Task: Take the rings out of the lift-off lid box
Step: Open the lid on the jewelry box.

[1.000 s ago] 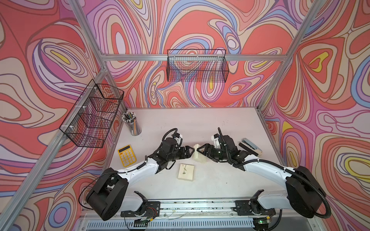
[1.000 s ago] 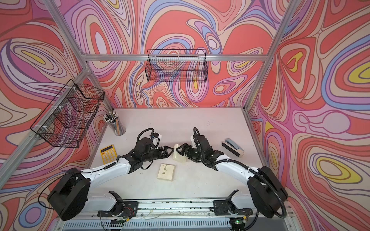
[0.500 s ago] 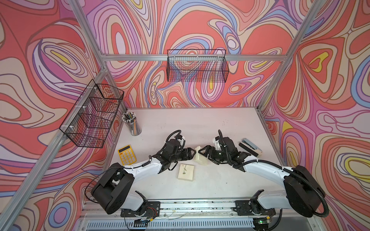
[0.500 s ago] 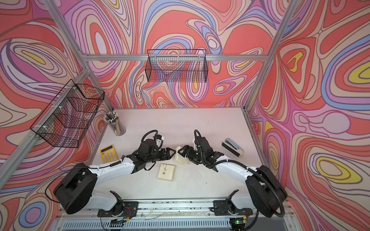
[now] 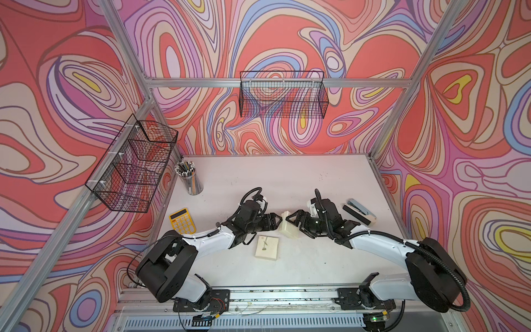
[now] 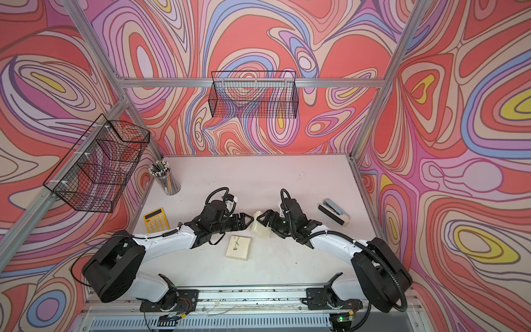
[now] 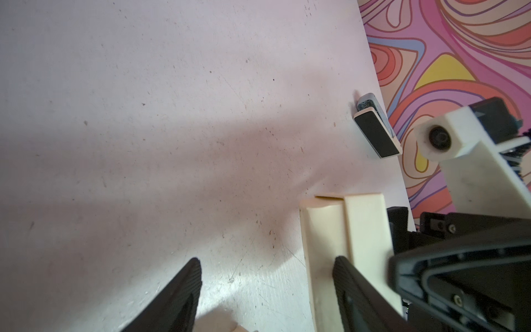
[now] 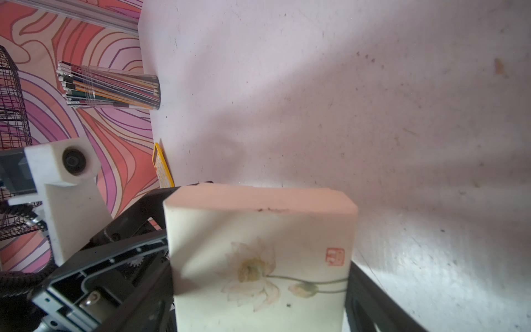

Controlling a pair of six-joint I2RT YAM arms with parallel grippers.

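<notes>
Near: flat cream box (image 5: 267,247) lies on table (image 5: 287,178) | Middle: lift-off lid box (image 8: 258,258) on edge, lid on, clamped by right gripper (image 5: 294,226); left gripper (image 7: 267,260) spread open at its seam | Rings unseen, likely inside | Judged: light stiff card, slippery; pinch lid's side walls | Far: stapler (image 5: 358,211)

Desk (image 5: 273,178): pale surface, scuffed and speckled. Pencil cup (image 5: 191,181) stands at the far left corner. Yellow calculator (image 5: 181,220) lies by the left edge. Stapler (image 5: 359,212) lies near the right edge. Flat cream box (image 5: 267,247) lies front of centre. Upright cream box (image 5: 288,228) at centre; contact with the surface not determinable.
</notes>
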